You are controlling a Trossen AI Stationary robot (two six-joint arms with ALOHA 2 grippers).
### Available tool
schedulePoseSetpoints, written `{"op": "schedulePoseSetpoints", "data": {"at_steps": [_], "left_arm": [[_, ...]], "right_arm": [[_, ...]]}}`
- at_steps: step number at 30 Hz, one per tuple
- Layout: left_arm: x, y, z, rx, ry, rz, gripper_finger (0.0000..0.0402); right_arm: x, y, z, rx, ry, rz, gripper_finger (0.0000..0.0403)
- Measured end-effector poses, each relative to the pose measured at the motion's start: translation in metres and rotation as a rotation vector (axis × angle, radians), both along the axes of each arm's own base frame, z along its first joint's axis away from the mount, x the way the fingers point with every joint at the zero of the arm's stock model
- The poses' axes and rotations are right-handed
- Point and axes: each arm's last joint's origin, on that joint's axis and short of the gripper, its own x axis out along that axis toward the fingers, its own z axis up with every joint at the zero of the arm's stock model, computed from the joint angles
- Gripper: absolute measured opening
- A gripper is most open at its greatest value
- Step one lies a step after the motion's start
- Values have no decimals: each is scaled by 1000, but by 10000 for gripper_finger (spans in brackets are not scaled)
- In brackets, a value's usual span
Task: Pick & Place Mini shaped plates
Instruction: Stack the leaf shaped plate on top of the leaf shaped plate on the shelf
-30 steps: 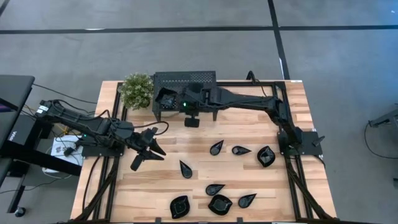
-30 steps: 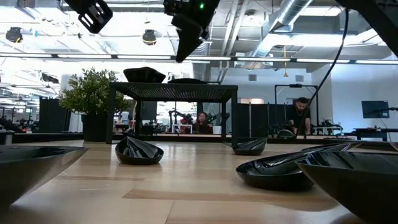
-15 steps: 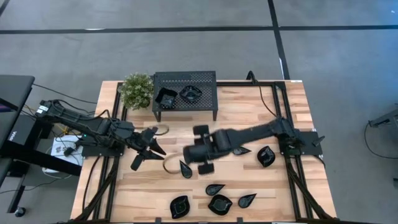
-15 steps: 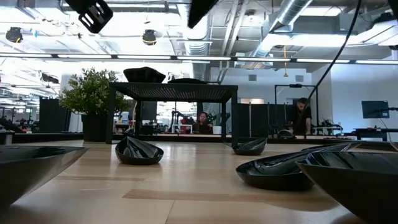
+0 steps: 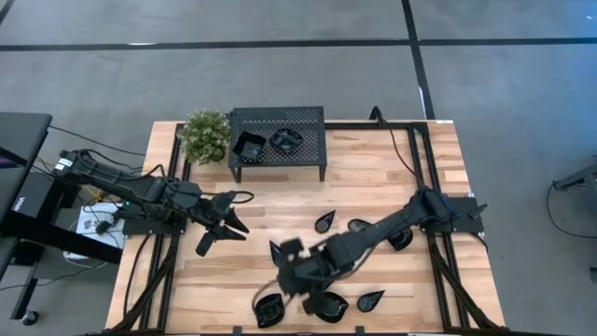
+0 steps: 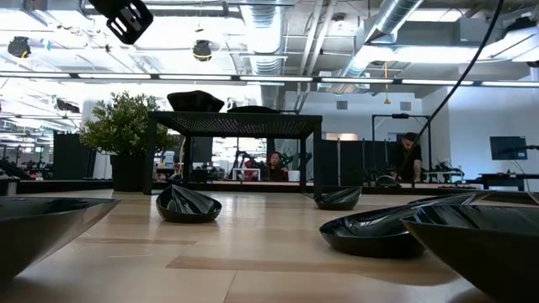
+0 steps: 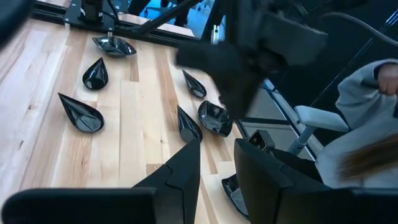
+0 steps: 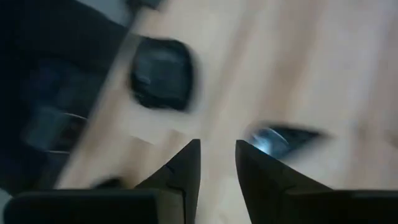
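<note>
Small glossy black plates lie across the right and near part of the wooden table: a teardrop, a square one, and three by the near edge. Two more sit on top of the black perforated stand. My right gripper hovers open and blurred over the near-middle plates; its wrist view shows a square plate and a teardrop below. My left gripper waits open at the table's left, touching nothing.
A potted plant stands left of the stand at the far edge. Black frame rails run along the table's sides. Bare wood lies between the stand and the plates. A person's sleeve shows beyond the near edge in the left wrist view.
My right gripper has swung quickly from above the stand at the far edge, across the table's middle, toward the near edge, and now hangs over the plates there. Both plates on the stand are now uncovered.
</note>
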Motion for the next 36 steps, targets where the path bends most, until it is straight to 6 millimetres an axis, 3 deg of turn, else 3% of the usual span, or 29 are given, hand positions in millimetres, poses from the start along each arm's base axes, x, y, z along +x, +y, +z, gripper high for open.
{"op": "schedulePoseSetpoints", "data": {"at_steps": [8, 15, 20, 31, 36], "left_arm": [[0, 0, 0, 0, 0, 0, 100], [0, 0, 0, 0, 0, 0, 100], [0, 0, 0, 0, 0, 0, 100], [3, -1, -3, 5, 16, -1, 100], [4, -2, -4, 8, 25, -1, 100]], "right_arm": [[0, 28, -45, 22, -126, 156, 95], [-6, 43, -64, -25, -257, 305, 95], [-9, 48, -73, -47, -283, 355, 95], [13, 48, -111, 21, -289, 304, 95], [16, 48, -110, 68, -290, 339, 95]]}}
